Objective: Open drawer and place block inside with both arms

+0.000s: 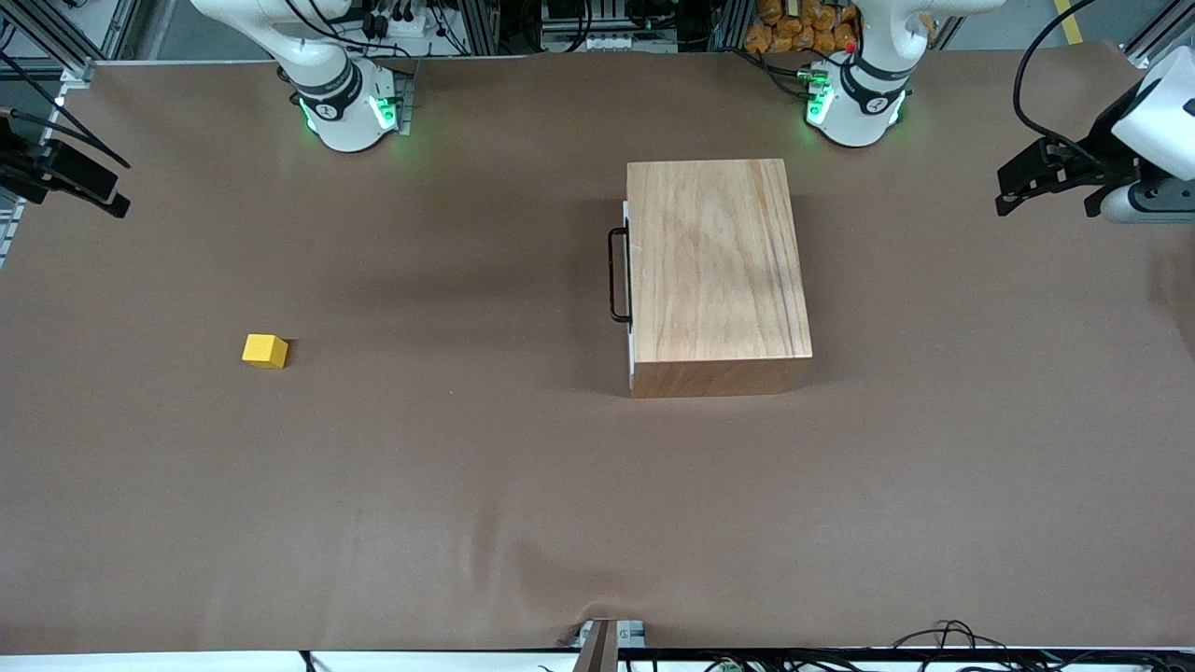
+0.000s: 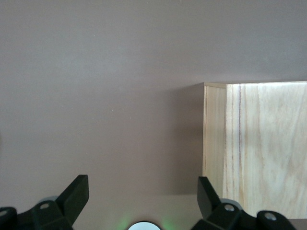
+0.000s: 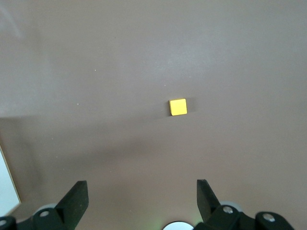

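Note:
The light-wood box (image 1: 719, 271) stands on the table toward the left arm's end. Its drawer is shut; the white front panel (image 1: 629, 280) and black bar handle (image 1: 617, 276) face the right arm's end. The small yellow block (image 1: 265, 351) lies on the table toward the right arm's end. My left gripper (image 1: 1013, 191) is open and empty, up in the air at the table's edge; its wrist view (image 2: 142, 189) shows a corner of the box (image 2: 259, 143). My right gripper (image 1: 103, 187) is open and empty at the other table edge; its wrist view (image 3: 142, 191) shows the block (image 3: 178, 107) below.
The brown table cover (image 1: 467, 467) spreads wide around the box and block. The two arm bases (image 1: 350, 107) (image 1: 854, 103) glow green along the table's edge farthest from the front camera. Cables lie along the edge nearest the camera.

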Tool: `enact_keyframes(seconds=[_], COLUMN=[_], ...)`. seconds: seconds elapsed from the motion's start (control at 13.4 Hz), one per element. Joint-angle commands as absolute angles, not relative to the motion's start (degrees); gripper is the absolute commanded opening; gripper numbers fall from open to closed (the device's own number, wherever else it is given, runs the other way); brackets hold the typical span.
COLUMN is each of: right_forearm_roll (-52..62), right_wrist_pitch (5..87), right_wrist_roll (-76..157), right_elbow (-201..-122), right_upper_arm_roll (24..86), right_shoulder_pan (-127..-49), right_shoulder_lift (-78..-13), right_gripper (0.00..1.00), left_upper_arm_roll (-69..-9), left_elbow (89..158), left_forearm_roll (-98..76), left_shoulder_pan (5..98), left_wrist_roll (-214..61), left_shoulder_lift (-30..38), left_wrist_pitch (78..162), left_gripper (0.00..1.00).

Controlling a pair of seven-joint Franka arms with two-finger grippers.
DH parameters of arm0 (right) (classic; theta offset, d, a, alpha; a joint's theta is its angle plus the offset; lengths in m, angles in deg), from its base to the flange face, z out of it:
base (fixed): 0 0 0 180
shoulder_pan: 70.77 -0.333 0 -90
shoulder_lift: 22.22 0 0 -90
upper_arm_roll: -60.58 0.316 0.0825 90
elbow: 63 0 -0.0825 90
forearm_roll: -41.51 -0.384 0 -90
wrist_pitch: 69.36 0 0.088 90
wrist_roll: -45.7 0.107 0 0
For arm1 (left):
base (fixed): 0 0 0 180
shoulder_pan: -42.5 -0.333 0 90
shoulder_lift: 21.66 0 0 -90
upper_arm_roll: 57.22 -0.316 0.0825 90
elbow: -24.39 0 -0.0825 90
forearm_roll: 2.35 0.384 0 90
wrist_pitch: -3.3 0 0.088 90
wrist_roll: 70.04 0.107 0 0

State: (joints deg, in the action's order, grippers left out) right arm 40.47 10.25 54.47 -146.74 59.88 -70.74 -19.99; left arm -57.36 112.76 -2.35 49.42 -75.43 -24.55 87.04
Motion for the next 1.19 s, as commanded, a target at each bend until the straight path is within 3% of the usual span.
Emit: enact_keyframes(seconds=[0.0, 1.12], right_forearm_roll=[40.7, 40.5], right_wrist_pitch=[10.6, 10.6], right_wrist_roll=[49.6, 49.5], right_elbow=[-148.0, -148.1], right_upper_arm_roll=[60.6, 60.5], right_shoulder_pan=[-69.8, -69.7], right_shoulder_lift=[-18.6, -18.7], right_gripper=[1.00, 1.00], left_upper_arm_roll=[-57.2, -58.0], left_elbow=[111.0, 110.8], left_forearm_roll=[-3.0, -3.7], left_shoulder_pan=[48.8, 49.8], left_wrist_roll=[-75.3, -75.1], left_shoulder_lift=[-23.7, -22.5], left_wrist_pitch=[86.4, 86.4], left_gripper=[1.00, 1.00])
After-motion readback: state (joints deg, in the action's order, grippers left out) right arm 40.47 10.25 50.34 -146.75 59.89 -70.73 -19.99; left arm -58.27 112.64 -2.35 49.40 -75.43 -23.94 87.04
